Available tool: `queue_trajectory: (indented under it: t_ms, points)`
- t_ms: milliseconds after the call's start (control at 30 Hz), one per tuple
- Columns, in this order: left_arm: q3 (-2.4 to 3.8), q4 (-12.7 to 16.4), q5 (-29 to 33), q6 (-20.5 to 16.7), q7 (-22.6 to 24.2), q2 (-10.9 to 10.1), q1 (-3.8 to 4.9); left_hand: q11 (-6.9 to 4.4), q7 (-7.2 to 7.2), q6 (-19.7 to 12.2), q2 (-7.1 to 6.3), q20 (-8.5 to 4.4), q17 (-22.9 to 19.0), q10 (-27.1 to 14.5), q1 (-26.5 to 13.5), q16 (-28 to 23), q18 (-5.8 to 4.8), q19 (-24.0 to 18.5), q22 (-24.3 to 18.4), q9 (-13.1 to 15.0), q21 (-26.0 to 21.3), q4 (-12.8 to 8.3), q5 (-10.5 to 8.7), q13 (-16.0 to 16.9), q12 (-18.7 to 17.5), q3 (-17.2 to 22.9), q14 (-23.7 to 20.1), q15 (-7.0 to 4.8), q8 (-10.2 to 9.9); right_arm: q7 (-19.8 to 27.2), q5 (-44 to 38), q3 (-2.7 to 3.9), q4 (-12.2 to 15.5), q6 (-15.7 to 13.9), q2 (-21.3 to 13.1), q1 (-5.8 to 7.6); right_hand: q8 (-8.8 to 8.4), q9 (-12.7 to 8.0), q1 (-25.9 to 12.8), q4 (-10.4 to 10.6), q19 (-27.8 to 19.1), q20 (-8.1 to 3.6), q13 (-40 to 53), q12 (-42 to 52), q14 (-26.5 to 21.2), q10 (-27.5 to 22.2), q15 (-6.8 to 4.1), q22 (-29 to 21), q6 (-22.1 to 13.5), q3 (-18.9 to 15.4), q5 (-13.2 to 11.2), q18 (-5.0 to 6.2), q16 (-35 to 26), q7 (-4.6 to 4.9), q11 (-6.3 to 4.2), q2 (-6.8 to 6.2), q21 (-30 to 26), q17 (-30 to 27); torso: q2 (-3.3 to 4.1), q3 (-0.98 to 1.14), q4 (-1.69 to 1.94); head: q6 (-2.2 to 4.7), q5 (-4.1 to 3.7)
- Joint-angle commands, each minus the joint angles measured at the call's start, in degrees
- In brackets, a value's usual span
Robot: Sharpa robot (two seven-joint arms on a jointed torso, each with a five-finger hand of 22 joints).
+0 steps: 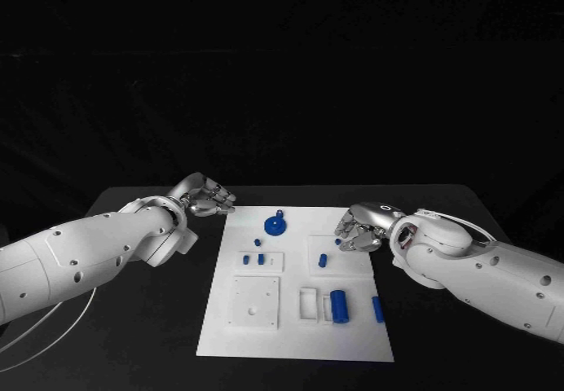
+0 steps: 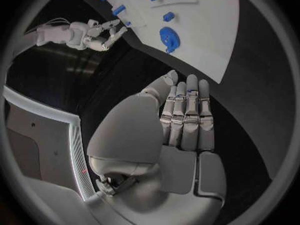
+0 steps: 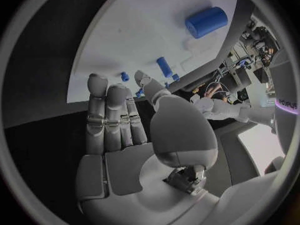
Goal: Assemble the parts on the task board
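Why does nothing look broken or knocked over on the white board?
Nothing stands out. The task board lies flat on the black table, and its blue parts, like the round blue wheel and the blue cylinder, sit neatly on it. The left hand and right hand hold nothing.

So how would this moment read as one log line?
left hand: open, off board | right hand: open, at task board edge | parts: untouched

Looks like I'm sitting in a robotics lab: black table (image 1: 153,342) backed by black drape, white task board (image 1: 300,338) lying in front of me, equipment racks and cabling (image 3: 247,60) showing past my right wrist.
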Motion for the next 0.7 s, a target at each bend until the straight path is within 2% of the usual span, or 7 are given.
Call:
queue_trajectory:
  t_ms: [33,200,500,700]
  points:
    - [0.07,0.75,8.45,-1.64,4.38,-0.19,0.17,0.22,0.08,-0.24,0.65,0.10,0.06,-0.32,0.02,-0.52,-0.61,0.41,0.08,-0.01,-0.45,-0.08,0.23,-0.02,0.22,-0.39,0.26,0.04,-0.18,-3.44,-6.47,-0.08,0.12,-1.46,0.38,-0.15,-0.20,-0.02,-0.09,1.67,2.63,0.38,-0.02,-0.16,0.41,-0.11,0.47,-0.46,0.21,3.26,-0.63,-0.01,0.29,0.08,-0.01,-1.93,0.44,-0.29,0.02,-0.02,0.01,0.09,0.09]
    - [0.07,1.55,11.36,-1.36,5.37,-0.56,0.26,0.32,0.10,-0.20,0.84,0.18,0.09,-0.62,-0.05,-0.51,-0.51,0.79,0.25,0.00,-1.35,-0.19,0.25,-0.04,0.19,-0.42,0.08,0.10,-0.16,-4.46,-7.89,-0.35,-0.16,-2.47,1.16,-0.34,-0.21,-0.02,0.60,2.77,2.59,0.40,-0.05,-0.22,0.37,-0.08,0.40,-0.92,0.19,4.39,-1.69,-0.03,0.30,-0.02,0.04,-2.77,0.83,-0.36,0.00,-0.04,0.07,-0.06,0.03]
    - [0.06,2.49,12.61,-1.51,5.73,-1.01,0.37,0.38,0.09,-0.09,0.95,0.26,0.08,-0.80,-0.13,-0.53,-0.47,0.94,0.55,0.00,-2.03,-0.29,0.29,-0.03,0.20,-0.48,-0.12,0.19,-0.17,-4.97,-8.69,-1.33,-0.51,-2.59,2.27,-0.46,-0.20,-0.01,0.87,3.65,2.59,0.31,-0.05,-0.21,0.49,0.26,0.31,-1.40,0.60,6.73,-3.10,-0.21,0.34,-0.11,-0.10,-2.90,1.41,-0.38,0.07,0.05,-0.03,-0.23,0.44]
    - [0.06,3.00,13.47,-1.49,5.97,-1.18,0.39,0.37,0.09,-0.11,1.05,0.28,0.08,-0.79,-0.20,-0.52,-0.45,0.96,0.55,0.00,-2.10,-0.24,0.29,-0.03,0.20,-0.47,-0.14,0.20,-0.17,-5.33,-9.40,-1.73,-1.24,-2.33,2.85,-0.49,-0.17,0.01,0.76,3.81,2.56,0.23,-0.05,-0.20,0.52,0.71,0.23,-1.59,1.53,9.54,-4.32,-0.31,0.34,-0.33,-0.27,-3.12,1.78,-0.36,0.03,0.01,0.03,-0.38,0.48]
